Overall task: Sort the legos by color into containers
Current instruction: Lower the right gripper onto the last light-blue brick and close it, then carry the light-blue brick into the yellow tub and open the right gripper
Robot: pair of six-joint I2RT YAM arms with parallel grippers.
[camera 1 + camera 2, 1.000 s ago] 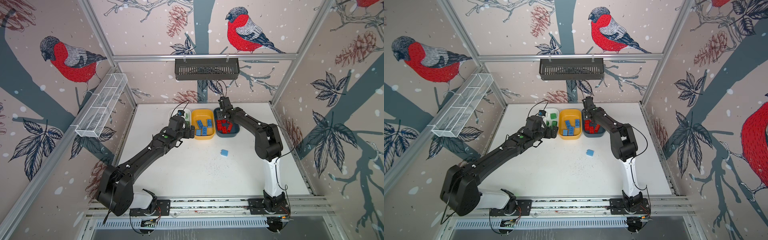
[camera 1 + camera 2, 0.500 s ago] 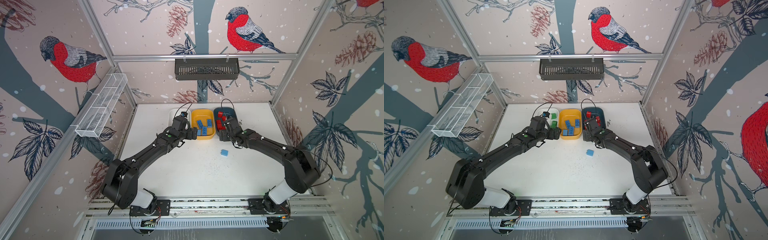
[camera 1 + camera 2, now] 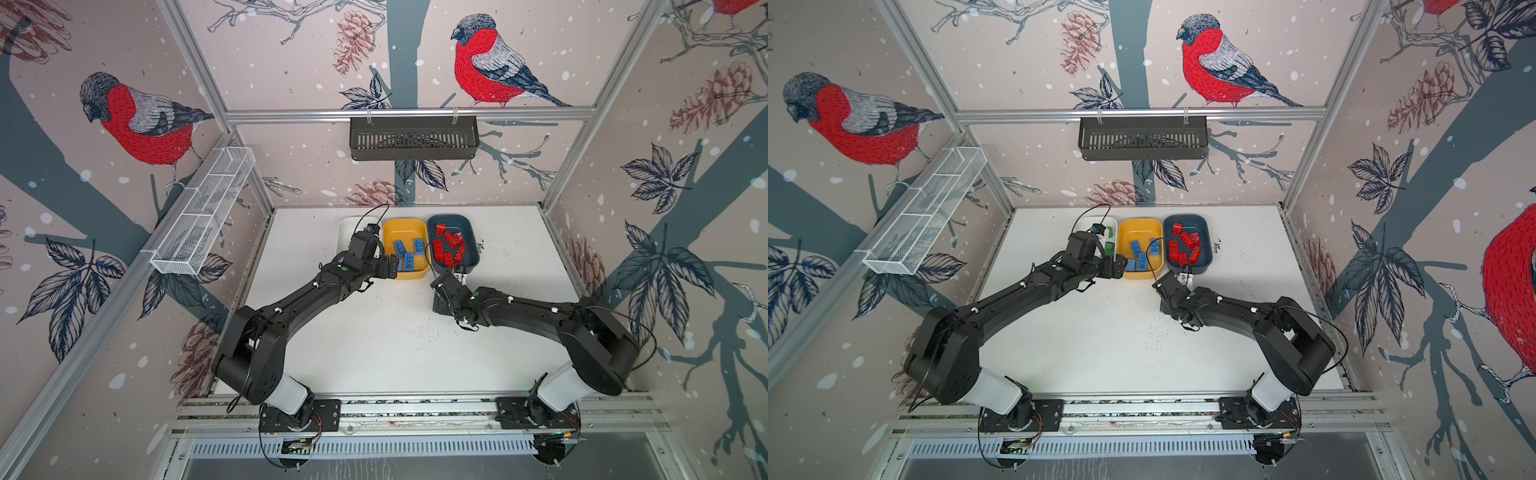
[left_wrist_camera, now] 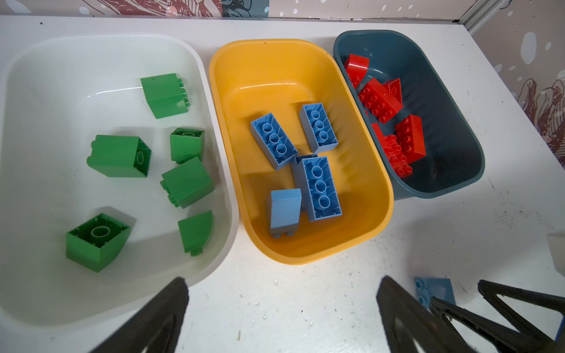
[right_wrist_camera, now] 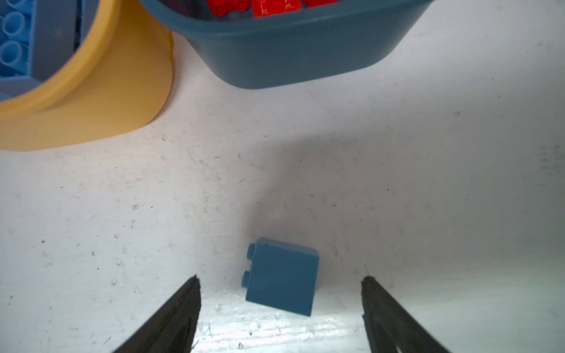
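- The white tub fills the left of the left wrist view and sits at the left end of the row of three in both top views. Six green legos lie scattered in it, tipped various ways.
- The left gripper hangs at the bottom centre of its wrist view, over the table just in front of the white and yellow tubs. Its fingers are spread wide with nothing between them.
- The yellow tub stands in the middle, touching the white one. It holds the blue legos: three long ones with the hollow side up and a square one on its side.
- The teal tub is at the right end, against the yellow one, with the red legos heaped along its left side.
- The right gripper is low over the table, below the teal tub in both top views. Its fingers stand well apart and grip nothing.
- A lone blue brick lies on its side on the table between those fingertips, clear of both, at the bottom centre of the right wrist view and outside every tub.
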